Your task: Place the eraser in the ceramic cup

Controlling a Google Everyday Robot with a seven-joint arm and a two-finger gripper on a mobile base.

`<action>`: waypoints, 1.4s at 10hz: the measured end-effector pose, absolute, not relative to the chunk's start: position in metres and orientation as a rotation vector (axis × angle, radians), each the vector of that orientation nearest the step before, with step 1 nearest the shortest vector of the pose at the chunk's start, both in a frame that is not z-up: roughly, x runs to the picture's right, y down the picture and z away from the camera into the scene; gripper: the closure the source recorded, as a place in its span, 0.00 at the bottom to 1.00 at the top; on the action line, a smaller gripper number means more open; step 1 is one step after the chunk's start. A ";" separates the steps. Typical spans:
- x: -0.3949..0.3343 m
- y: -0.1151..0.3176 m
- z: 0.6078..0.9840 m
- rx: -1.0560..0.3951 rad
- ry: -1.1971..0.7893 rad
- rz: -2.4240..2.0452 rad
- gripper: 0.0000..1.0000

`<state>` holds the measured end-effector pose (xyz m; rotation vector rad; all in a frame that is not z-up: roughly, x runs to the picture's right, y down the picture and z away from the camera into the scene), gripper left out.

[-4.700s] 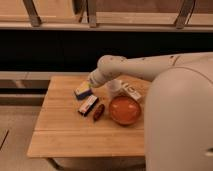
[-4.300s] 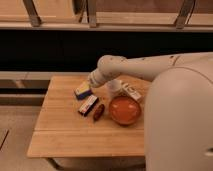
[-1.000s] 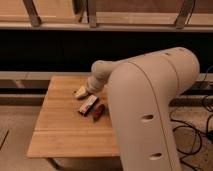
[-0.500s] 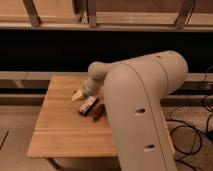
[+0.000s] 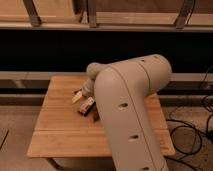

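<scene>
Gripper (image 5: 83,94) sits low over the wooden table (image 5: 55,135), left of frame centre, just beside the eraser (image 5: 87,105). Whether it is spread or pinching anything, I cannot tell.

I see my arm (image 5: 131,107) filling the right foreground, a thick pale link rising from the bottom edge and bending over at a rounded top. It reaches left to a round wrist joint (image 5: 93,70). The pincer (image 5: 85,93) hangs below that joint, pointing down, low over the back left part of the desk (image 5: 60,132).
</scene>
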<state>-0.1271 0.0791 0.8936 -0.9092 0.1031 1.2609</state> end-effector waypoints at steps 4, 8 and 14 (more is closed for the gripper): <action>-0.098 0.061 0.918 -0.847 0.174 1.443 0.20; -0.079 0.072 0.932 -0.833 0.259 1.545 0.20; -0.127 0.079 0.936 -0.906 0.229 1.442 0.34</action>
